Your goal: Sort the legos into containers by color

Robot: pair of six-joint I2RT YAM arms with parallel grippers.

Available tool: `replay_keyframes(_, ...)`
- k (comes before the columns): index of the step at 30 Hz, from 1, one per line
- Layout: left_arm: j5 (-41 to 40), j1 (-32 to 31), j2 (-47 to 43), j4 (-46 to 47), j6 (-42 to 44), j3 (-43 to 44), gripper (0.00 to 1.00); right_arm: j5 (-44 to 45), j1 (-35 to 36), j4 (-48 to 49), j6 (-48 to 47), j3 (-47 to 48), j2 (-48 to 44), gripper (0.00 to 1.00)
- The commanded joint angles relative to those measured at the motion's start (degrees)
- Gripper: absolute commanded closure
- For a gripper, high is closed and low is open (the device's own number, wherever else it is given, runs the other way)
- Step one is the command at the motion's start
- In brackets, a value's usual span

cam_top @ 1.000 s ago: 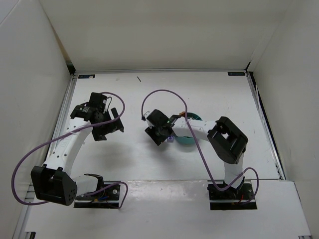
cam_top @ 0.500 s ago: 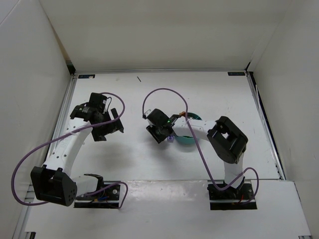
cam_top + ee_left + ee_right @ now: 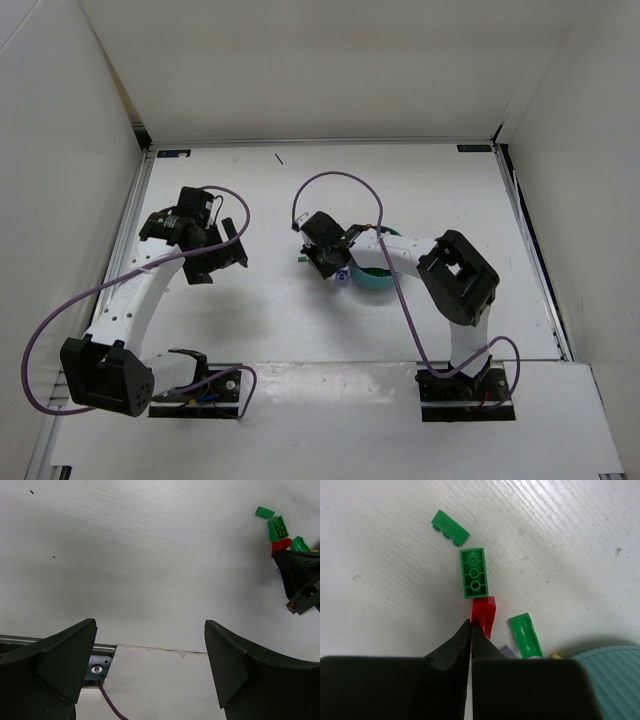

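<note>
The left arm [image 3: 140, 290] and right arm [image 3: 372, 260] are white tubes with chunky black blocks at the bends, and each grows out of a black base [image 3: 195, 385]. A thin purple cable [image 3: 28, 350] loops from each base up along the arm. The left gripper [image 3: 150, 625] and right gripper [image 3: 471, 622] have dark, pointed wedge fingers.

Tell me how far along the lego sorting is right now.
Done: some green pieces are already in the teal bowl. In hand: nothing; the right gripper is shut with its tips beside the red brick, not around it, and the left gripper hangs open. Left: that red brick, three green bricks, a purple piece and a yellow piece on the table.
</note>
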Motion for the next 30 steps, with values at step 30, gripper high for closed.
replay_keyframes(30,2.22,0.5,7.03,3.66,0.73,4.78,0.0,0.25,-16.24,-13.18,1.56,-8.13,-37.93,1.0)
